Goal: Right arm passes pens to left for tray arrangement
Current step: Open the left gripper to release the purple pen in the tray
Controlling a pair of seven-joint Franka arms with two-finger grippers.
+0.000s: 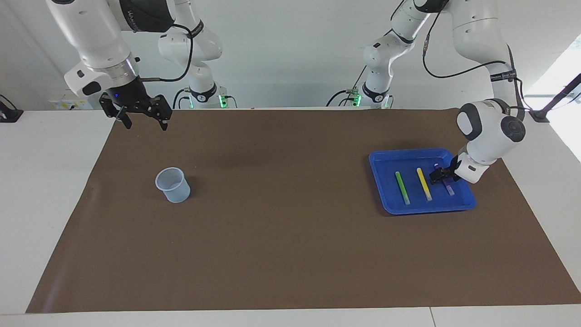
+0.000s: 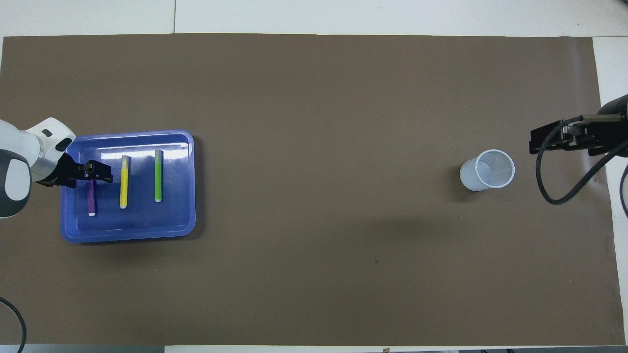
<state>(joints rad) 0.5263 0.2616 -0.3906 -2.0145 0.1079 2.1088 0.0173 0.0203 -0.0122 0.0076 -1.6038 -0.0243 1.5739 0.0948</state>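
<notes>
While three pens lie side by side in the tray (image 1: 386, 161) at the left arm's end, green (image 1: 402, 187), yellow (image 1: 424, 184), purple (image 1: 449, 187), the left gripper (image 1: 441, 175) sits low over the purple one w/ jaws spread, prob. not gripping it. Right gripper (image 1: 143, 121) hangs wide open, empty, over the mat (image 1: 281, 236) edge near the cup (image 1: 173, 184).

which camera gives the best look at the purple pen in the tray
The overhead view: the purple pen shows most of its length flat in the blue tray. In the facing view it is shorter, and the left gripper covers more.
</notes>
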